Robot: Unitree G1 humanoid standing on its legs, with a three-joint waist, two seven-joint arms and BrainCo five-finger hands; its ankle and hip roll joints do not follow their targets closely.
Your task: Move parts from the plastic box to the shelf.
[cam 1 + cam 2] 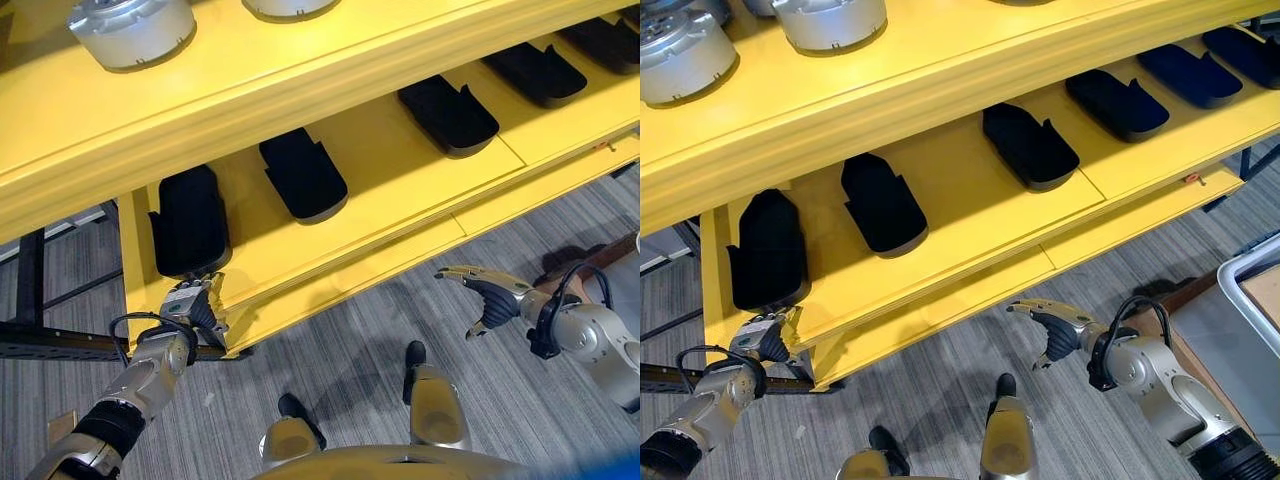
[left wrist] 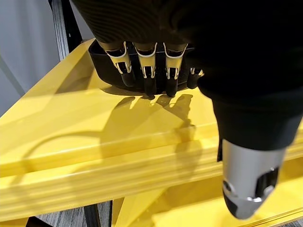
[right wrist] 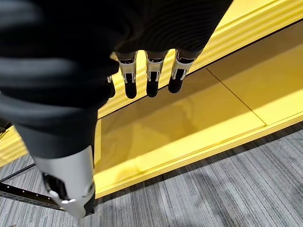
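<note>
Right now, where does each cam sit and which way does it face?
Left eye: on the head, looking down at the yellow shelf and its black parts; both arms show.
Right eye: same scene, a little offset; right hand open, holding nothing.
Left wrist: along the left hand, fingers at the end black part.
Right wrist: along the right hand at the bare lower shelf.
Shared: the yellow shelf.

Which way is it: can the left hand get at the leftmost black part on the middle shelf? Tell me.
Probably yes. The left hand is at the shelf's front edge with its fingers straight, already at the near end of the leftmost black part, and nothing lies between them.
</note>
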